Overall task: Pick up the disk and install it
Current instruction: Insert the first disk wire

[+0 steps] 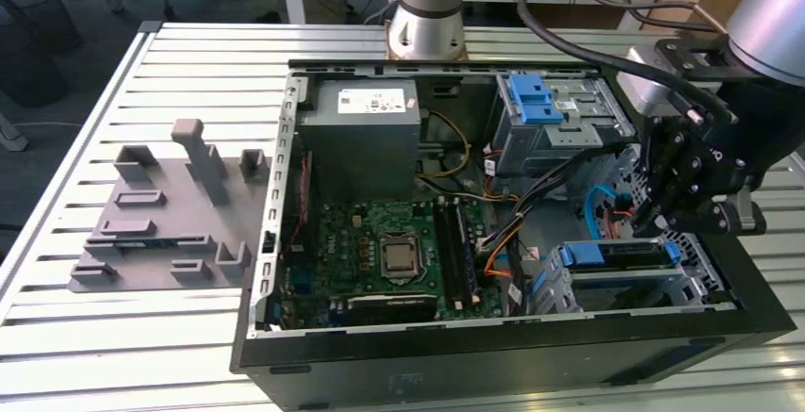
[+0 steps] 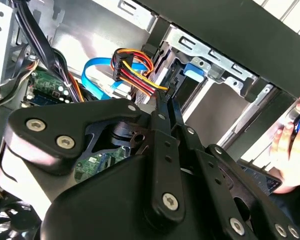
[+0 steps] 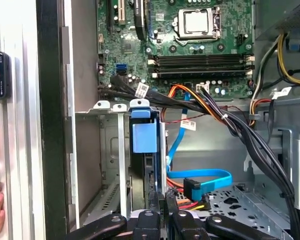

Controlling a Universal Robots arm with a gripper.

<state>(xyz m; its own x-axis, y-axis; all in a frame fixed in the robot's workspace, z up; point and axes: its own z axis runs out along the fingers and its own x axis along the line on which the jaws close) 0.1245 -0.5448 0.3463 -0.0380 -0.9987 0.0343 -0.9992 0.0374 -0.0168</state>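
Disk (image 3: pixel 142 135) in bay; hand (image 3: pixel 160 210) near.

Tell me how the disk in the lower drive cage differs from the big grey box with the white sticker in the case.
The disk is flat and thin with a blue carrier; the grey box is far bulkier and plain grey. The disk sits in the metal cage near the gripper on the exterior view's right; the grey box sits further left. Both are rectangular and inside the computer case.

Matt black metal links make up the gripper (image 1: pixel 681 212); the disk (image 3: pixel 143 145) wears smooth blue plastic — its bay (image 3: pixel 121 165) bare, dull grey sheet metal — and the table (image 1: pixel 188 63) is ribbed, brushed aluminium.
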